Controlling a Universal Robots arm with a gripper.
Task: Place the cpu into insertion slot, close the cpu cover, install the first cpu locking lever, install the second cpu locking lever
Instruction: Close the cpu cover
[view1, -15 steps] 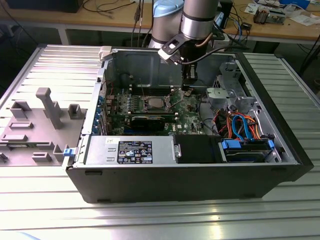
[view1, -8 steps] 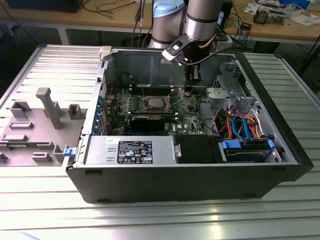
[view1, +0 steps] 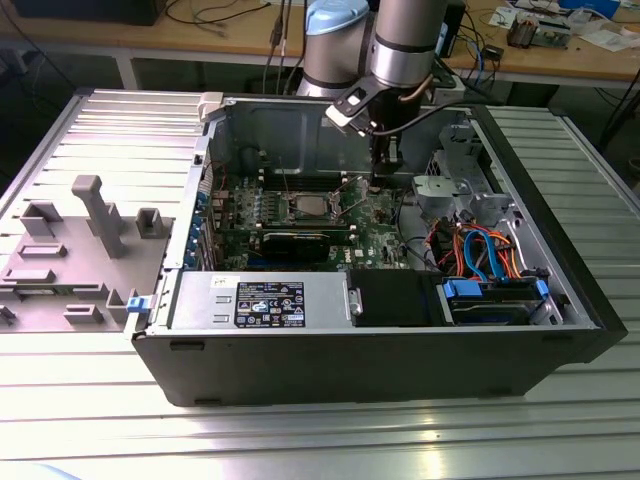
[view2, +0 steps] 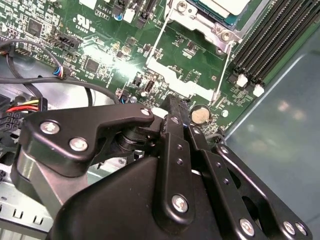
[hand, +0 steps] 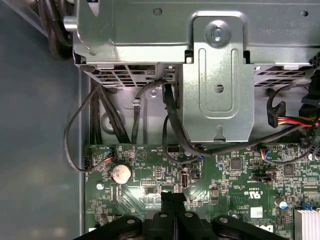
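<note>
- Ribbed aluminium tabletop carries an open black computer case, with cluttered wooden benches behind it.
- Inside the case, the black two-fingered hand hangs low over the green motherboard. In both wrist views its fingers are pressed together, with nothing seen between them.
- A round silver coin battery lies near the fingertips. The open cpu cover's two thin silver arms run from the socket's corners toward the hand.
- To the exterior view's left of the hand sits the square, silver-rimmed insertion slot.
- The small flat silver-grey cpu lies in the slot. The thin silver framed cpu cover is still open, swung out toward the hand.
- Bundled black cables and a folded silver drive cage crowd the board's right edge.
- Judged from this, the step in hand is closing the cpu cover, done by pushing with shut fingers rather than gripping.
- To do it well:
  - Meet the cover near its free end.
  - Press along the cover's own arc, then bring it down over the cpu.
  - Keep the fingertips off the battery and the small board parts.
  - A slip off the cover's edge is the main risk, so slow, square contact matters.
</note>
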